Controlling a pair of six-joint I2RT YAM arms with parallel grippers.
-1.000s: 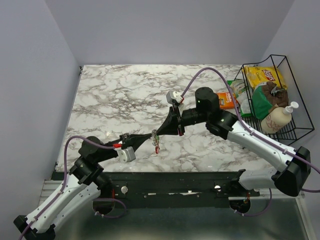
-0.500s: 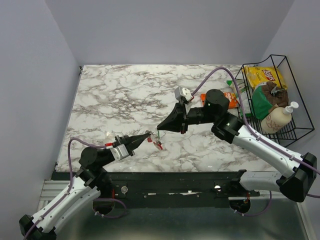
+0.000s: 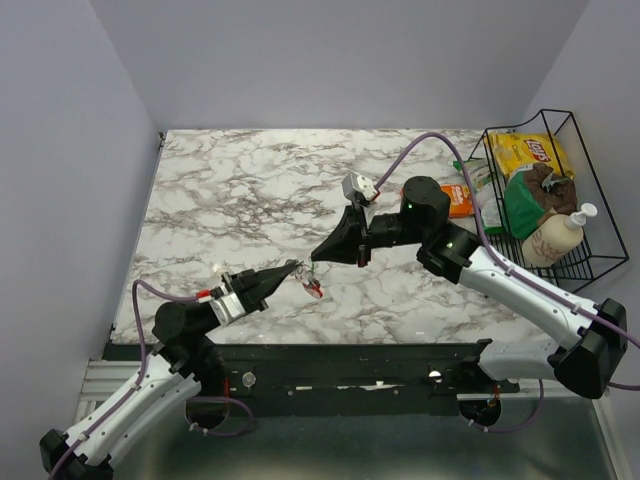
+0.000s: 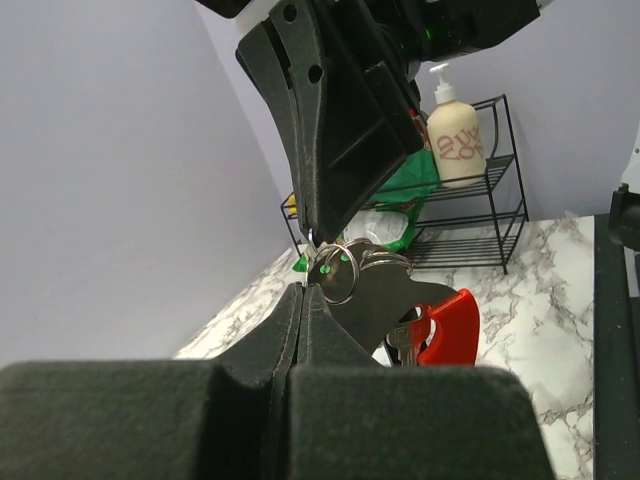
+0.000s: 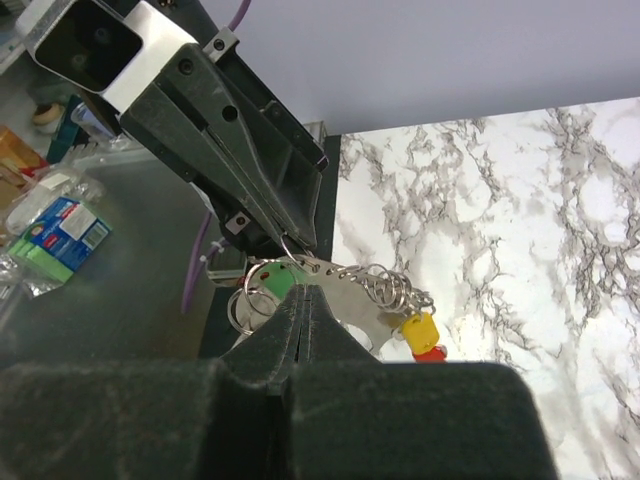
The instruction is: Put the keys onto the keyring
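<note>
Honestly, from where I stand the worry is a drop: the keys (image 3: 313, 289) hang in a small bunch above the marble table (image 3: 230, 200), near its front edge, right where the two arms meet nose to nose. The left gripper (image 3: 292, 270) has its fingers pressed flat together, and so does the right gripper (image 3: 316, 257). Both tips come in at the keyring (image 4: 340, 272), but I cannot tell which of them truly bears the bunch, or whether each pinches only a sliver of wire. That is the trouble, I reckon. With so thin a loop caught at the very ends of the fingers, a small pull by either arm away from the other could twist the ring out of the pinch, and the lot would fall to the table. The red head (image 4: 450, 325) and the yellow head (image 5: 418, 327) dangle loose below, and their swing could tug the ring round as well. The green head (image 5: 268, 283) sits tight against the ring, close by the fingertips, so it could jam between them. The tips are also near enough to knock together if either one is brought in closer.
</note>
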